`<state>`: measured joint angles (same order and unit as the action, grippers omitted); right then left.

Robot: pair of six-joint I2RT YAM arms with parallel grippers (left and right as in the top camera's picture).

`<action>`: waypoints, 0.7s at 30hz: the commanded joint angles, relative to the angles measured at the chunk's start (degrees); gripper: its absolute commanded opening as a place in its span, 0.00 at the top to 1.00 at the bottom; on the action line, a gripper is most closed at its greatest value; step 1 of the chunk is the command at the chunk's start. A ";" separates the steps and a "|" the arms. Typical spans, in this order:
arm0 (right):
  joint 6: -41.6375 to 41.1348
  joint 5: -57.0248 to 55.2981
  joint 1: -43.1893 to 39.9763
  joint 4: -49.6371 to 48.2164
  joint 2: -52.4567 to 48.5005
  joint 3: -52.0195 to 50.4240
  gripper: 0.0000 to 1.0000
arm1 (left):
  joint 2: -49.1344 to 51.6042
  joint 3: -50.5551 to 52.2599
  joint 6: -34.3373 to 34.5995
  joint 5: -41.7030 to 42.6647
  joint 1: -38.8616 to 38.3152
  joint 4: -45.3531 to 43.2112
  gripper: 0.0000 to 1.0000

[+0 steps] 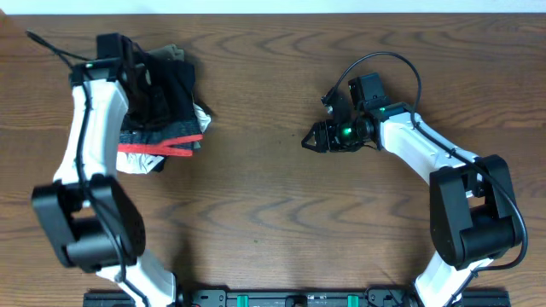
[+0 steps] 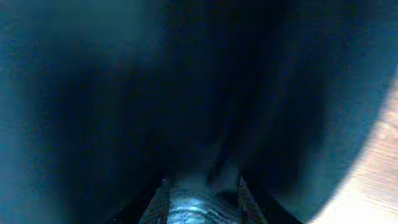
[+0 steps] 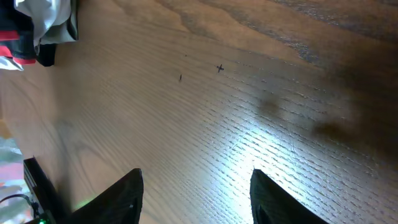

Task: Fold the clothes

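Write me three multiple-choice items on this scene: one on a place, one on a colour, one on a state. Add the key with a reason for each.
1. Where on the table do the black pants lie in the overhead view?
A. upper left
B. centre
C. lower right

2. What colour edges the grey waistband?
A. blue
B. yellow
C. coral-red

3. How does the right gripper stand?
A. shut on a white shirt
B. open, holding nothing
C. shut on the pants

Key:
1 A, the pants are bunched near the upper left corner.
2 C, a coral-red strip runs along the waistband's lower side.
3 B, the right wrist view shows only bare wood between its spread fingers.
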<state>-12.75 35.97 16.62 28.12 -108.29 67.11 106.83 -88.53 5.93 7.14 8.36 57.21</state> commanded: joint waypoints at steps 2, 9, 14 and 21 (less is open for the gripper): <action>0.63 0.07 -0.48 0.02 0.28 0.44 0.47 | 2.40 0.24 -0.33 -1.09 0.11 0.55 0.63; 0.63 0.07 -0.48 0.09 0.28 0.44 0.47 | 2.03 0.20 2.99 -15.74 0.48 1.90 0.66; 0.66 0.04 -0.48 0.26 0.28 0.44 0.43 | -2.84 -0.98 3.08 -13.84 0.52 1.84 0.67; 0.66 0.04 -0.50 -0.07 0.28 0.44 0.41 | -15.82 -1.25 2.91 -13.75 0.90 -3.91 0.56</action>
<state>-12.75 35.97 16.62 28.21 -108.29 67.11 96.57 -88.58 8.29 -4.93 8.95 54.98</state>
